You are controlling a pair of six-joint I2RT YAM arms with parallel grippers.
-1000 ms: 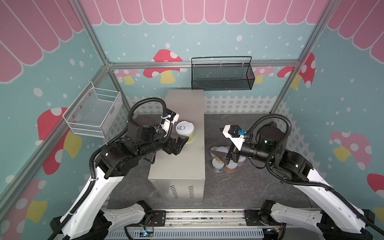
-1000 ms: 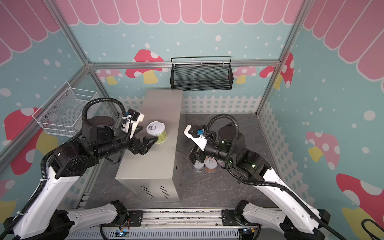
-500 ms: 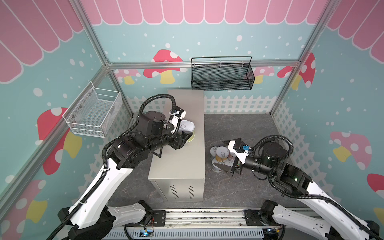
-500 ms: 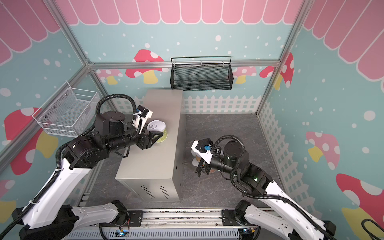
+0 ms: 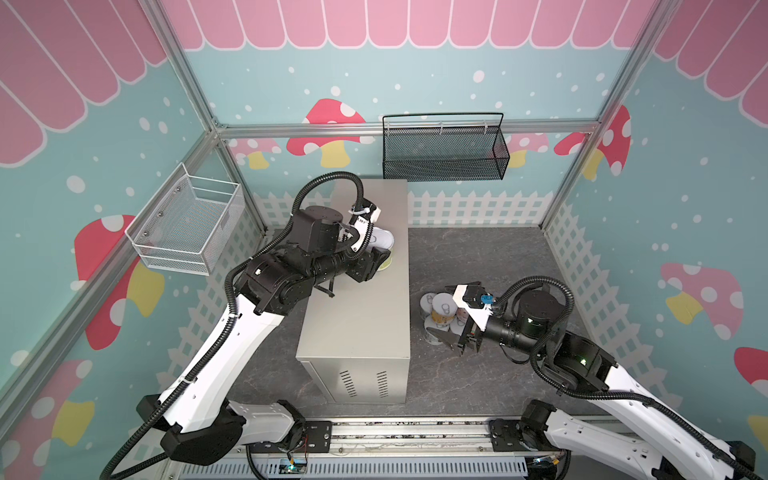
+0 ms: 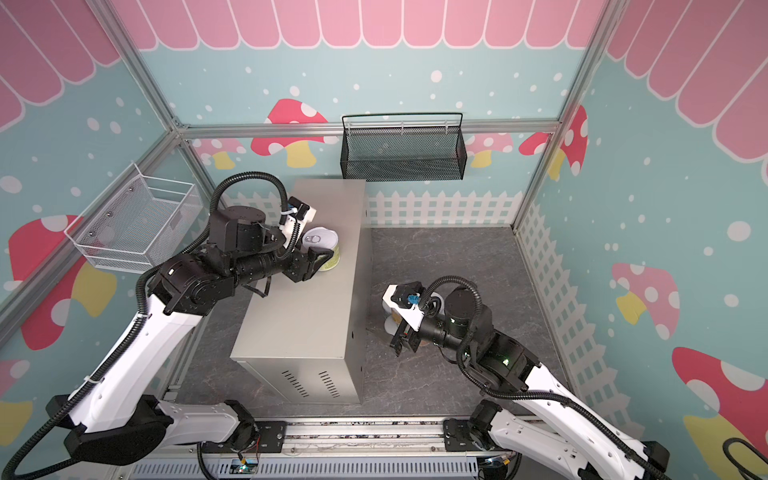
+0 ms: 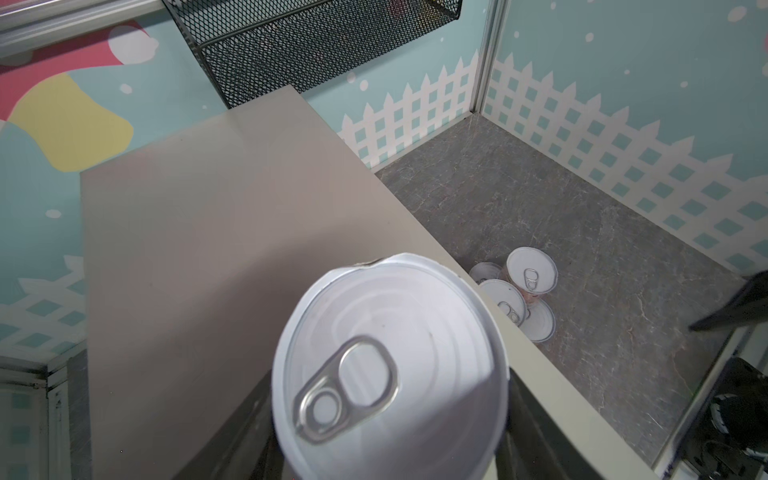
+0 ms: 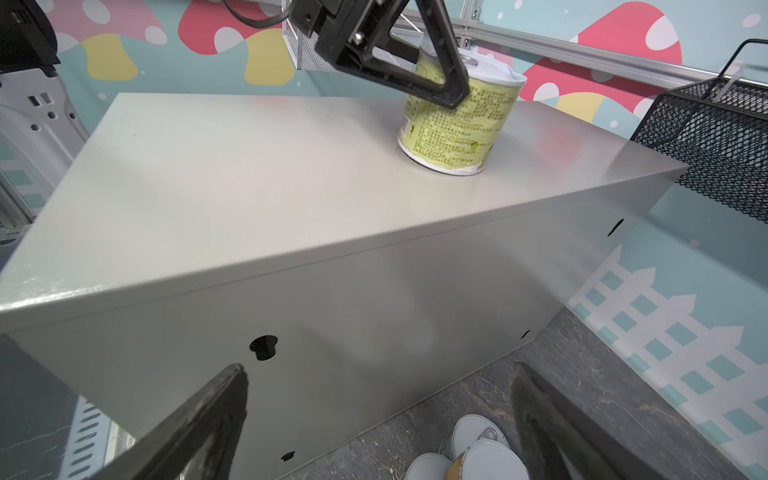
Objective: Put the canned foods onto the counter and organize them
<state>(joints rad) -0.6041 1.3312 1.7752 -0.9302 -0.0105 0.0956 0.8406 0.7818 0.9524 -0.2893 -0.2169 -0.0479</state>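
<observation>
Your right gripper (image 8: 378, 374): jaws wide, empty, over floor cans (image 5: 442, 309) at the counter's (image 5: 357, 316) 3 o'clock. Left gripper (image 6: 318, 257) clamped on green can (image 8: 453, 133), standing on the countertop near its 3 o'clock edge. White basket (image 5: 187, 224) at 10, black basket (image 5: 442, 153) at 12.

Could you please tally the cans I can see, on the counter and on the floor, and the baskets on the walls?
Cans on the counter: 1, the green can, upright in the left gripper.
Floor cans: at least 5 in view; more may lie hidden beneath them.
Baskets: 2, the black mesh basket and the white wire basket.
Total: at least 8.
</observation>
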